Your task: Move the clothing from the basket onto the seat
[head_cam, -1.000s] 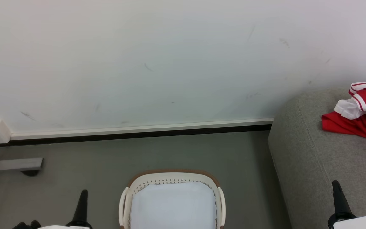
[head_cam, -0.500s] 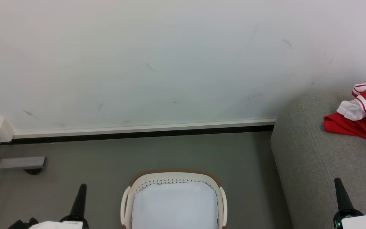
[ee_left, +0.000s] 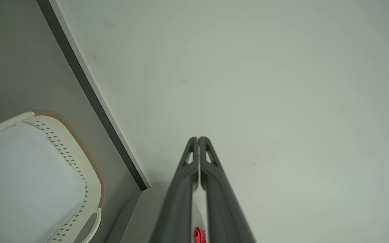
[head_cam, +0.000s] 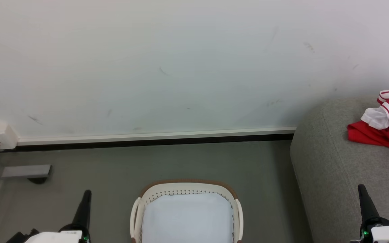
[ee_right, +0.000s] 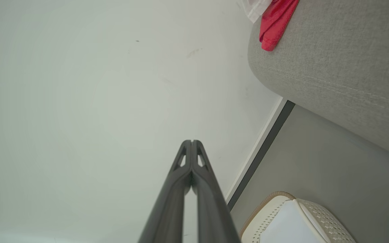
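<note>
In the head view, the one basket (head_cam: 187,185) sits on the floor (head_cam: 113,175), pale bottom bare, and the clothing (head_cam: 383,136) lies heaped on the one seat (head_cam: 329,175), two garments by my guess. In the left wrist view the left gripper (ee_left: 198,139) has its fingers pressed together on nothing. In the right wrist view the right gripper (ee_right: 191,141) is likewise closed and bare, and a red fold lies at the seat's rounded edge; I judge a nudge could slide it off.
</note>
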